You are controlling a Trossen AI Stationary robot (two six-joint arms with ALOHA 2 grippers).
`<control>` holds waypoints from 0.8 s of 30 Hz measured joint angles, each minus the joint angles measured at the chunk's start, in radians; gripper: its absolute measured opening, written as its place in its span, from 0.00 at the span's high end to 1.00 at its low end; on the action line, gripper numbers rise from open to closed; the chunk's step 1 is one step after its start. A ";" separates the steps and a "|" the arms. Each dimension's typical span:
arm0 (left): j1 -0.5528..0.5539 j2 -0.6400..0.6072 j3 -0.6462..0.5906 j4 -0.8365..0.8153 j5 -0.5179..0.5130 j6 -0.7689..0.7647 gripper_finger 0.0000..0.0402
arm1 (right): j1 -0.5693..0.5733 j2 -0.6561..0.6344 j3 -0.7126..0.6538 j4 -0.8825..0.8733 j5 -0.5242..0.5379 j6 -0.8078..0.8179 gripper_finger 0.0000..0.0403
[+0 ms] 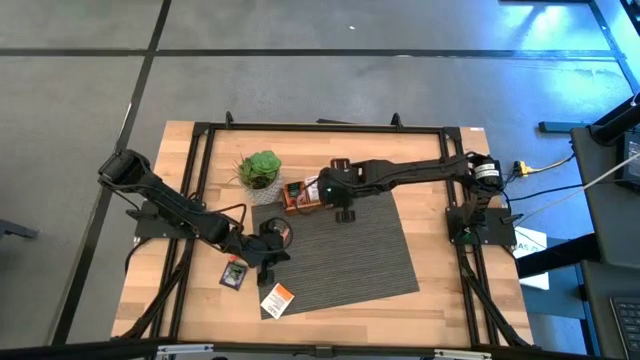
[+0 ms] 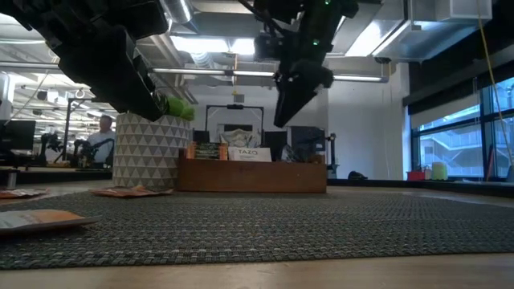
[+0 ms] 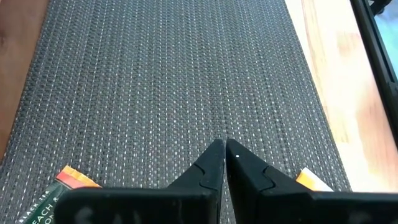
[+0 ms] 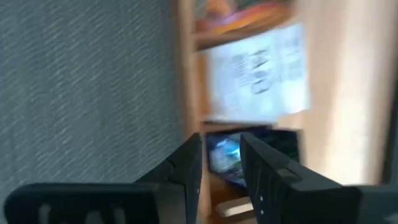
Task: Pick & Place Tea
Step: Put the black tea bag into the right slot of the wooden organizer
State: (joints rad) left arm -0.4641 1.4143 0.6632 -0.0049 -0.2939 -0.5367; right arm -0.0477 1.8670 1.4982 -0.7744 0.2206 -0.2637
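The right tool [image 1: 340, 205] hangs over the wooden tray [image 1: 300, 207] near the bench's far edge, beside the potted plant [image 1: 260, 172]. In the right wrist view its jaws stand a little apart with nothing between them, and a white sachet [image 4: 258, 71] lies in the tray compartment just beyond, so I would judge a bag has just gone in there.

The left tool [image 1: 268, 243] sits low over the near-left corner of the grey mat [image 1: 350, 255], its fingertips [image 3: 214, 155] pressed together and empty.

The loose tea lies on that side: an orange-and-white sachet [image 1: 276, 297] at the mat's near-left corner, a dark sachet [image 1: 233, 272] on bare bench just left of the mat, and what looks like another beneath the left tool, though I cannot make it out clearly.

So the next bag lies toward the near-left corner from either tool, close under the left arm and well apart from the right one. The orange-and-white bag lies skewed to the mat's edge; a wrist turn to match looks needed.
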 joint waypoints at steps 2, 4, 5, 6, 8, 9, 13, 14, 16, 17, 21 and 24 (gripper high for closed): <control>0.000 0.000 0.000 0.000 0.000 0.000 0.97 | 0.000 -0.006 0.000 0.018 0.042 0.023 0.72; 0.000 0.000 0.001 0.000 0.000 -0.007 0.97 | 0.000 -0.007 -0.002 0.008 0.043 0.046 0.72; -0.001 0.000 0.001 0.000 0.000 -0.014 0.97 | -0.001 -0.012 -0.017 0.011 0.042 0.049 0.72; -0.004 0.000 0.001 0.000 0.000 -0.018 0.97 | -0.002 -0.026 -0.044 0.021 0.040 0.051 0.72; -0.014 0.000 0.001 0.000 -0.001 -0.018 0.97 | -0.002 -0.066 -0.119 0.096 0.039 0.055 0.72; -0.021 0.000 0.001 0.000 -0.001 -0.018 0.97 | -0.002 -0.094 -0.161 0.134 0.039 0.065 0.72; -0.050 0.000 0.001 -0.003 -0.001 -0.018 0.96 | -0.002 -0.225 -0.331 0.266 0.040 0.071 0.72; -0.055 0.000 0.001 -0.002 -0.003 -0.017 0.96 | -0.002 -0.259 -0.369 0.321 0.040 0.061 0.72; -0.066 0.000 0.001 -0.003 -0.010 -0.001 0.97 | -0.002 -0.316 -0.443 0.433 0.041 0.018 0.72; -0.068 0.000 0.001 -0.002 -0.011 0.011 0.97 | -0.005 -0.339 -0.478 0.487 0.040 -0.011 0.72; -0.072 0.000 0.001 -0.001 -0.026 0.024 0.97 | -0.030 -0.381 -0.593 0.634 0.040 -0.156 0.72; -0.071 0.000 0.001 0.000 -0.027 0.027 0.97 | -0.080 -0.375 -0.619 0.657 0.023 -0.181 0.73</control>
State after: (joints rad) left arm -0.5350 1.4143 0.6640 -0.0051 -0.3206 -0.5102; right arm -0.1279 1.4920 0.8790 -0.1172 0.2436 -0.4442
